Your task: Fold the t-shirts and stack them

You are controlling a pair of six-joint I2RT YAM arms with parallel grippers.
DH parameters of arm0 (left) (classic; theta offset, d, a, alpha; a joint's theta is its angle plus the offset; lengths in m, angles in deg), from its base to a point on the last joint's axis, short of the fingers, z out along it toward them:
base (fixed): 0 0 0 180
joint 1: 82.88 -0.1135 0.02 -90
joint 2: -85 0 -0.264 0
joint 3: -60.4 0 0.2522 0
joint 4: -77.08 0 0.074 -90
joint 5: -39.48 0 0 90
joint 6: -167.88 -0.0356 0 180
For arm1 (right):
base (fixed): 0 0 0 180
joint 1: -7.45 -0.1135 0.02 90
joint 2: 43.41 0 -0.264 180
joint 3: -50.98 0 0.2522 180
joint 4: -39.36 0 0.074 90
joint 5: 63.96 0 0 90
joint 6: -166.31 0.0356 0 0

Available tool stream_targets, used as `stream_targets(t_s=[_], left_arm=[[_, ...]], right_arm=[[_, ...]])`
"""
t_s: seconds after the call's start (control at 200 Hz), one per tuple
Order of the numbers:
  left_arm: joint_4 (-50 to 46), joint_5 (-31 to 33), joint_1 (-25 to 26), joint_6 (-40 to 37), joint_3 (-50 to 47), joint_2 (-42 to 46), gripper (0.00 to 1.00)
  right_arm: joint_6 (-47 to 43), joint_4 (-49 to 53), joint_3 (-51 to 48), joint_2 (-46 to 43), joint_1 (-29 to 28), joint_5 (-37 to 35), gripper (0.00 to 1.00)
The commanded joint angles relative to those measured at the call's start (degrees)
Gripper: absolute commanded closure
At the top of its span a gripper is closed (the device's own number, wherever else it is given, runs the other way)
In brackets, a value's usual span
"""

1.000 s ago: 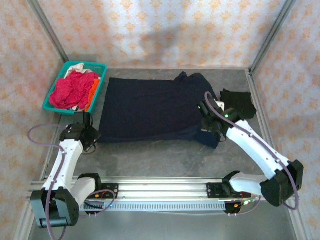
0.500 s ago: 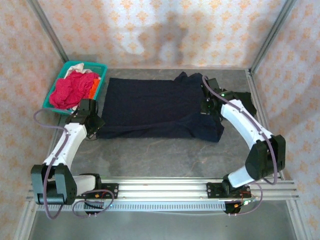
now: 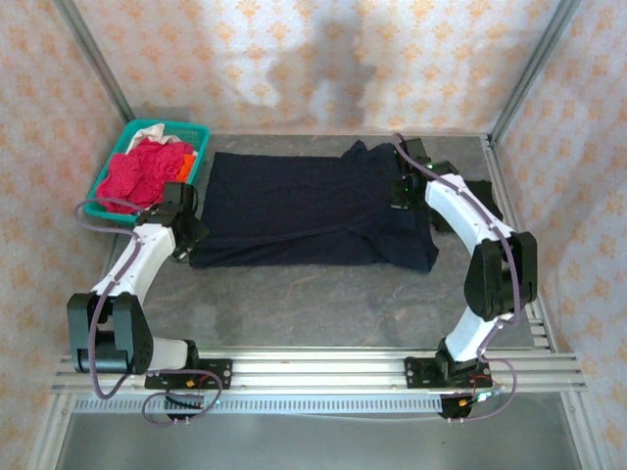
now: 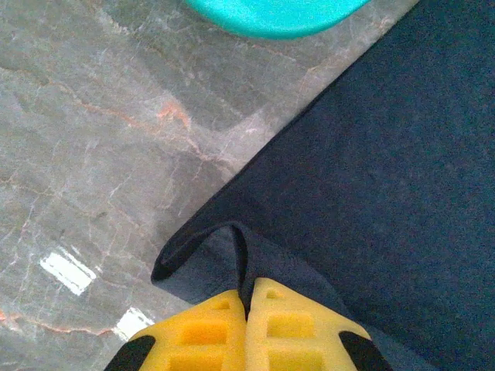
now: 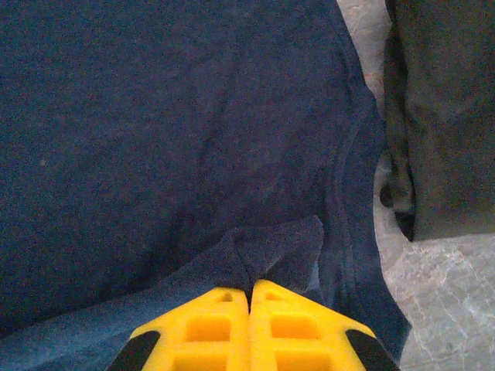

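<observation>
Teal plastic marks the basket (image 3: pixel 96 203) at the far left of the desk (image 3: pixel 323 313), heaped with magenta-red, orange and white t-shirts (image 3: pixel 137 178). Just right of it, the left end effector (image 4: pixel 247 292) is clamped tight, its yellow pads pinching a raised fold at the near-left corner of the navy t-shirt (image 4: pixel 371 154). That shirt lies spread across the middle of the desk, its near edge turned over on itself. At its right side, the right end effector (image 5: pixel 249 294) is likewise closed on a small peak of navy cloth close to the collar. A black t-shirt (image 5: pixel 441 116) lies folded just beside, at the far right.

The navy cloth looks light, soft and limp, so it will likely sag between the two grips and drag on the desk. Corners and hems seem the best holds. Both pinches are thin, so either could slip if the arms pull unevenly.
</observation>
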Motion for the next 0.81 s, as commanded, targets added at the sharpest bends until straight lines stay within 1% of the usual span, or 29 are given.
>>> stream_targets(t_s=[0.0, 0.2, 0.415, 0.535, 0.701, 0.801], left_arm=[[1.02, 2.89, 0.72, -1.43, 2.78, -1.85, 1.0], [2.0, 3.17, 0.85, -1.52, 4.43, -4.92, 1.0], [2.1, 3.44, 0.94, -1.94, 7.08, -7.64, 1.0], [1.92, 3.18, 1.03, -2.13, 8.46, -9.1, 1.0], [2.02, 3.6, 1.12, -2.39, 9.67, -9.77, 1.0], [2.11, 3.53, 1.11, -2.57, 10.58, -11.32, 1.0]], right_arm=[[-1.05, -0.33, 3.39, 2.73, 0.66, -1.11, 1.0], [-1.22, 0.21, 6.64, 6.67, 1.02, -3.61, 1.0], [-0.46, 0.02, 8.23, 8.39, 1.44, -4.18, 1.0], [0.18, -0.29, 8.02, 8.02, 1.71, -4.75, 1.0], [0.7, -2.74, 5.99, 5.38, 1.98, -5.91, 1.0], [0.82, -3.07, 6.47, 5.91, 2.5, -5.59, 1.0]])
